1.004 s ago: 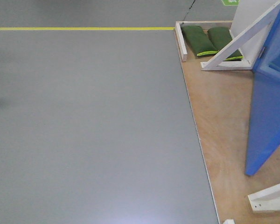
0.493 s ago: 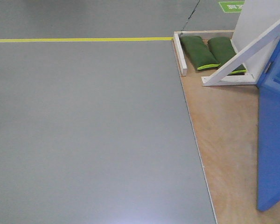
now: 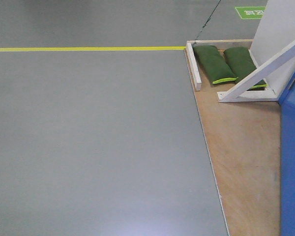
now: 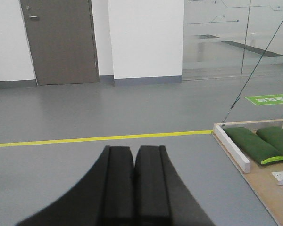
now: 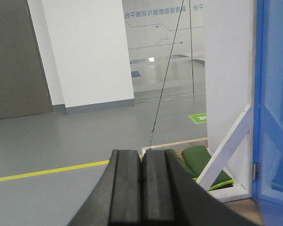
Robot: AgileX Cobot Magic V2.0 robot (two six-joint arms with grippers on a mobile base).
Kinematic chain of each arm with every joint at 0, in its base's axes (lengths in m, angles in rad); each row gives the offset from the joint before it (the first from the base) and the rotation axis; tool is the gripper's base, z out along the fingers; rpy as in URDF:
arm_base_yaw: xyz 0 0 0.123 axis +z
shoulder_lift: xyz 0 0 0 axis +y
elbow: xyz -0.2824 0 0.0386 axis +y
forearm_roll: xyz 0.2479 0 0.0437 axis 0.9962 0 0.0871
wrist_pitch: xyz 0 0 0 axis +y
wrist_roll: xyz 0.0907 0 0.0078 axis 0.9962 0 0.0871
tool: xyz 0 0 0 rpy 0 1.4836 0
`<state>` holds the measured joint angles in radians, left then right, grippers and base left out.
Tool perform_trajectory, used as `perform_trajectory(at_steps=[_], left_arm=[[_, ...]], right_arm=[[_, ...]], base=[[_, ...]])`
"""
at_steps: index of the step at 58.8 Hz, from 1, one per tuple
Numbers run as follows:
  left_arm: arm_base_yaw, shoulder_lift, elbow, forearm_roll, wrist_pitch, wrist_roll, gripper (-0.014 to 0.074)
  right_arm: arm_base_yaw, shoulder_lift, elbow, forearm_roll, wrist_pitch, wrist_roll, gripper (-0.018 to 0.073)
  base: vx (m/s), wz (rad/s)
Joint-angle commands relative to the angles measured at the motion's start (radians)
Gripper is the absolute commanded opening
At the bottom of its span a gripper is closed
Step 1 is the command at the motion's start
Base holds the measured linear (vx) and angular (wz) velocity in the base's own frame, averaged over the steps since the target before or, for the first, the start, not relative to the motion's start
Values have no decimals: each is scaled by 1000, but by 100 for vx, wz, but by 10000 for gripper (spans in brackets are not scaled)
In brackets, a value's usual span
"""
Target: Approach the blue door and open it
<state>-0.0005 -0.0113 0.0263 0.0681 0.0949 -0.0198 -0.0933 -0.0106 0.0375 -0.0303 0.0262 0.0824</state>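
The blue door [image 5: 273,103] stands right of the nearer right gripper [image 5: 140,159]; it and the left gripper [image 4: 134,156] are closed, empty.

The scene was evenly and brightly lit; a pale glare was thrown on the grey floor [image 3: 88,147] at the front view's lower edge. Only soft shadows were cast; detail was slightly blurred.

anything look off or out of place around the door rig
Nothing stands out. Two green sandbags lie neatly side by side at the far corner of the plywood base, the white brace slants up as a support, and the visible part of the blue door looks undamaged.
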Motion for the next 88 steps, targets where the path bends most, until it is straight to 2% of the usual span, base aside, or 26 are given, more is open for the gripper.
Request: perform_trajectory(at_steps=[1,54,64,76,88], left_arm=[[-7,-14,-19,-2,-83,-7,73],[-7,-14,-19,-2,-83,-7,73],[-7,-14,-19,-2,-83,-7,73],[-7,-14,-19,-2,-83,-7,73],[-7,-14,-19,-2,-83,-7,73]], right_arm=[[-5,-14,-6,-11,-80,-8,-1],[-5,-14,-6,-11,-81,-8,-1],[-9,-14,-19,-5,-33,-8,-1],[-20,51,-192,164,100,-8,-1],[-20,258,-452,174,113,-8,-1]], base=[[13,2],[4,1],[0,0],[0,0],[0,0]])
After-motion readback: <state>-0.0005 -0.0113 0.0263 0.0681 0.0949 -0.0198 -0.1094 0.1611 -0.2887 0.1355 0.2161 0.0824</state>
